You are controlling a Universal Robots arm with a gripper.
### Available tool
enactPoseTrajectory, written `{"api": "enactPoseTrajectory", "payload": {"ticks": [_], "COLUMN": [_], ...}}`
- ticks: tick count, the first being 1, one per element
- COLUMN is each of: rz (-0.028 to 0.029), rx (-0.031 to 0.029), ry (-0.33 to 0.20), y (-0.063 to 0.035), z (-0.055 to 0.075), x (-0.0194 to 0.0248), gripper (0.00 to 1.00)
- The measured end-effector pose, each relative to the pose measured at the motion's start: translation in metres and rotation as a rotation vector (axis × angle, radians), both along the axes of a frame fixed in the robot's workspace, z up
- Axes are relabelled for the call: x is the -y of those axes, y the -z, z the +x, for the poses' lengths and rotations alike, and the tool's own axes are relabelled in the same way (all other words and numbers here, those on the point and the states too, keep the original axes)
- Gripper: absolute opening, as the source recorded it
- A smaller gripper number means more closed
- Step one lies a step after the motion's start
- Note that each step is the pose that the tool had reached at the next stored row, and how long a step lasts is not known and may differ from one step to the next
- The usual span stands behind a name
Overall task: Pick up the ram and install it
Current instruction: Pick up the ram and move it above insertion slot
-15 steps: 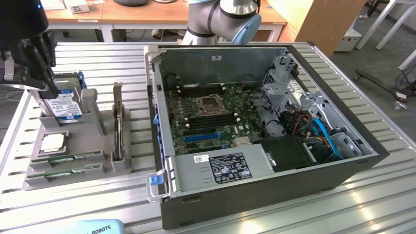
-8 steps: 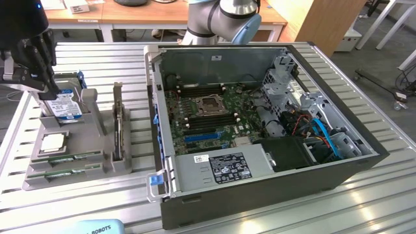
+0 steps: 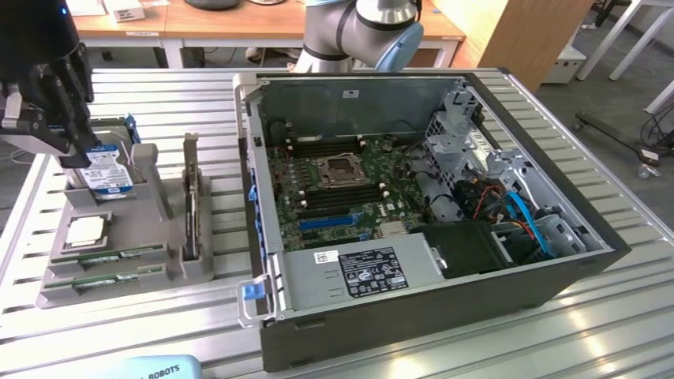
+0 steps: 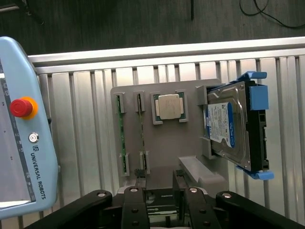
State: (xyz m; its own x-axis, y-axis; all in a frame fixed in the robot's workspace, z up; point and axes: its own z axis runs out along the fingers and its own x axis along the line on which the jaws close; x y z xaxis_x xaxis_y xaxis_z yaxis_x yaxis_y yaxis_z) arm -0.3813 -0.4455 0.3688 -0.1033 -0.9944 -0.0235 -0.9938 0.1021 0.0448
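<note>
Grey parts holder (image 3: 158,272) sits on the slatted table (image 3: 589,332) at the exterior view's left, just beside the open computer case (image 3: 421,304). Two ram sticks stand on edge in slots at the holder's near end, parallel and close together: far ram stick (image 3: 106,257), just beside the square processor chip (image 3: 87,230), and near ram stick (image 3: 100,278), closest to the holder's near edge. Both are seated in the holder, untouched. Blue-labelled hard drive (image 3: 106,172) stands tilted in its cradle at the holder's far end. Gripper (image 4: 158,181) hangs above the holder at the far left of the exterior view, over the hard drive end, well apart from the case. In the wrist view its fingers (image 4: 132,202) stand apart with nothing between them, and the holder lies below. Inside the case, the motherboard (image 3: 358,207) lies flat with the processor socket (image 3: 339,169) at its middle. A light-blue teach pendant (image 4: 24,138) rests on the table beside the holder's near end.
</note>
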Motion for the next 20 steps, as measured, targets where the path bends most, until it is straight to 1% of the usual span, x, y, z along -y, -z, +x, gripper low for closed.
{"api": "enactPoseTrajectory", "payload": {"ticks": [12,18,20], "rz": [-0.0002,-0.0002,0.0], "rx": [-0.0002,-0.0003,0.0], "ry": [0.0,0.0,0.0], "y": [0.0198,0.0202,0.0205], "z": [0.0,0.0,0.0], "x": [0.0,0.0,0.0008], "gripper": [0.35,0.35,0.35]}}
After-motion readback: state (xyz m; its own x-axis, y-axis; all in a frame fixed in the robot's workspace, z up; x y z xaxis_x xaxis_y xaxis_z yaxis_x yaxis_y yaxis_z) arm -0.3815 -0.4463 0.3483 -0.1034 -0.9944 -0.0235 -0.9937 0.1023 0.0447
